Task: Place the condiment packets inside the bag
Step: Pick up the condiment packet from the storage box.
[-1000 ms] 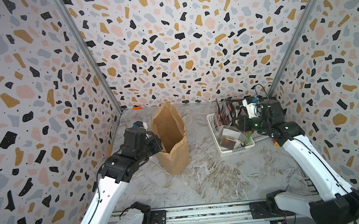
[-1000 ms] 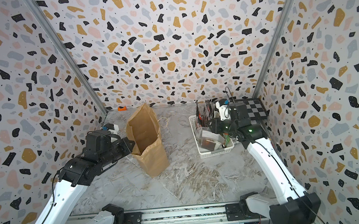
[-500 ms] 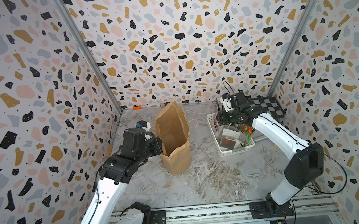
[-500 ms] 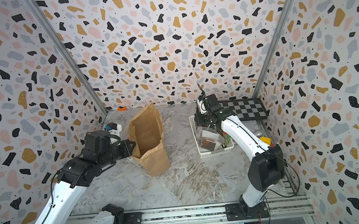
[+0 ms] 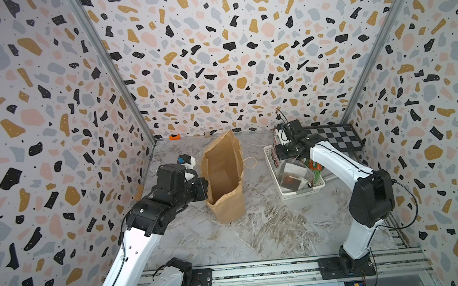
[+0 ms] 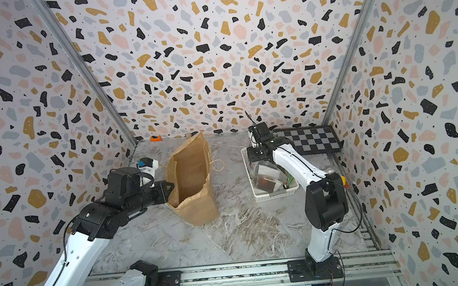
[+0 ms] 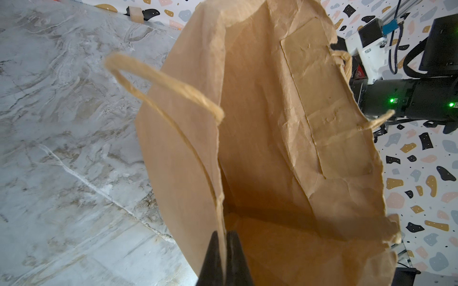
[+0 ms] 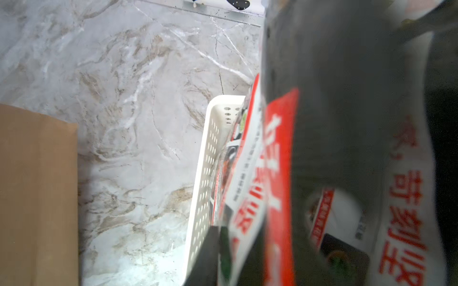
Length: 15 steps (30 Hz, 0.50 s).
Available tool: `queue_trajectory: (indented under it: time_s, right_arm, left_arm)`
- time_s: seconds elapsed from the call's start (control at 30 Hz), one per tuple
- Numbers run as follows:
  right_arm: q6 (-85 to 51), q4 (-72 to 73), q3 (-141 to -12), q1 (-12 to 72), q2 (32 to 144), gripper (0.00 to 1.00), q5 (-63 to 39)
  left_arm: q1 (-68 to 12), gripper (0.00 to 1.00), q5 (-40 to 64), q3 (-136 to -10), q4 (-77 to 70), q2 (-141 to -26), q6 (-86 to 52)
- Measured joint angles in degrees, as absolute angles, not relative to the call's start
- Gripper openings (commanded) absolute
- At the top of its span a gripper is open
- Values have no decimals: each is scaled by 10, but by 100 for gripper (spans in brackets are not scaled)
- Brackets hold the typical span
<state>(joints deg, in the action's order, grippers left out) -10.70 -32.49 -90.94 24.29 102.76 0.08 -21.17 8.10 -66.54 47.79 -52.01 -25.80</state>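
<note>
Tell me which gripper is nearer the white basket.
Right. The right gripper is at the far end of the white basket, among the condiment packets. The left gripper is left of the bag, pinching its rim on the side away from the basket.

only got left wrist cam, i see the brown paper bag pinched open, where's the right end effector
observer: The right end effector is down in the far end of a white plastic lattice basket.
operator: has it grabbed a packet
observer: It is shut among upright black-and-white glossy packets with red print; whether one is clamped is too blurred to tell.
operator: basket touching the bag
observer: No, it stands apart, right of the tall crinkled brown paper bag, marbled tabletop between.
</note>
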Motion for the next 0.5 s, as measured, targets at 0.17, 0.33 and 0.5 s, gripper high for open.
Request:
queue_trajectory:
  time_s: [0.17, 0.33, 0.5]
  right_arm:
    - [-102, -326, -901, 243, 1015, 0, 11]
    - [-92, -327, -889, 243, 964, 0, 4]
    - [-83, -325, -892, 243, 869, 0, -28]
  left_arm:
    - [-211, 0, 81, -667, 485, -518, -249]
    - [-211, 0, 81, -667, 488, -516, -243]
    - [-211, 0, 83, -667, 488, -516, -236]
